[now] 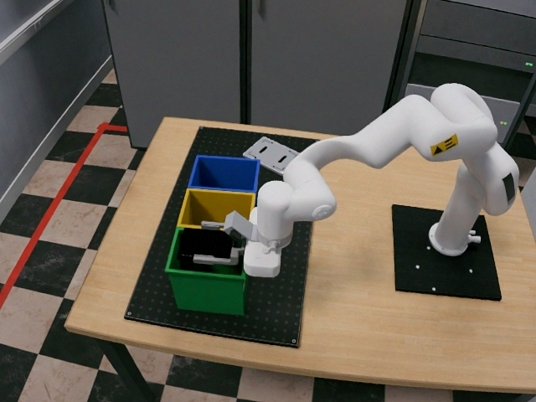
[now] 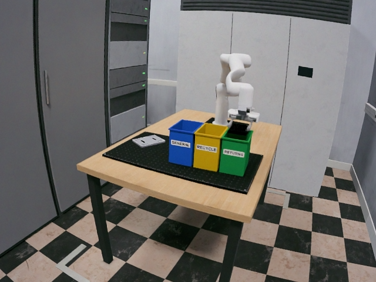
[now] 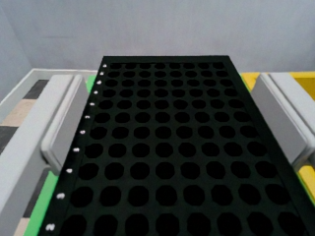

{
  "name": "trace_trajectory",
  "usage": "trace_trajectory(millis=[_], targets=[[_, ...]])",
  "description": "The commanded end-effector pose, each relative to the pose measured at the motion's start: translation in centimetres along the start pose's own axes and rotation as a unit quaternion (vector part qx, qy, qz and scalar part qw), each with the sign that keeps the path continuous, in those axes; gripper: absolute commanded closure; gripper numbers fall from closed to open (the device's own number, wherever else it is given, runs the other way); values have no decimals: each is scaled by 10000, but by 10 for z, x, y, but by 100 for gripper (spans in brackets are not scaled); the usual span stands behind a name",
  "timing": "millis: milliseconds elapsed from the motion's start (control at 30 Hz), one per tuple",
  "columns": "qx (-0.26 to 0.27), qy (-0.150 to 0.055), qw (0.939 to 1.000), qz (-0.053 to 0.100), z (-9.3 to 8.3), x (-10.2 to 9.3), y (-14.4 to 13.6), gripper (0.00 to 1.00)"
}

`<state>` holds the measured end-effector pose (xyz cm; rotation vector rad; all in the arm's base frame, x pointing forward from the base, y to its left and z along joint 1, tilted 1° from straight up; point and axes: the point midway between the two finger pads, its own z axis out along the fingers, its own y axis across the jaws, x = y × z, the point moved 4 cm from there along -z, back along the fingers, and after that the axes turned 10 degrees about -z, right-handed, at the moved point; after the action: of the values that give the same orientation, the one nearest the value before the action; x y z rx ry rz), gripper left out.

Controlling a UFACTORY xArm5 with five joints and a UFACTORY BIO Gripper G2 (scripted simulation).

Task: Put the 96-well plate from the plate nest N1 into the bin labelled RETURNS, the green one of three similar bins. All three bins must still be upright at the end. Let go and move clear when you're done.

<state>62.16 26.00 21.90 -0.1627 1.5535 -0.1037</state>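
Matt bins, smooth white arm, wood-look counter

The green bin [image 1: 209,291] [image 2: 233,164] looks like matt plastic, as do the yellow [image 1: 216,193] [image 2: 205,160] and blue ones [image 1: 224,160] [image 2: 181,155]; the arm [image 1: 389,134] [image 2: 242,87] has a smooth, softly glossy white shell; the counter [image 1: 354,302] [image 2: 164,185] looks like satin wood; the well plate [image 1: 205,243] [image 2: 238,128] [image 3: 172,143] looks like dull black plastic; the fingers [image 1: 219,243] [image 2: 239,124] look smooth and matt grey.

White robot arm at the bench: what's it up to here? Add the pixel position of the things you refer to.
The arm [image 1: 363,146] [image 2: 233,81] has a black 96-well plate [image 1: 205,247] [image 2: 238,128] [image 3: 162,143] between the jaws of its gripper, at the mouth of the green RETURNS bin [image 1: 208,291] [image 2: 232,162]. It has yet to let go and move clear. The yellow bin [image 1: 216,191] [image 2: 206,159] and blue bin [image 1: 224,188] [image 2: 181,156] stand alongside, and all three are upright.
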Motion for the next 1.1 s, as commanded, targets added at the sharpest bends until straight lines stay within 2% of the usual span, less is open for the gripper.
trace_trajectory(millis=[0,367,1067], targets=[[6,-32,10000,-4,1,-3,0,100],[6,-32,10000,-4,1,-3,-1,100],[6,-31,10000,-4,1,28,5,100]])
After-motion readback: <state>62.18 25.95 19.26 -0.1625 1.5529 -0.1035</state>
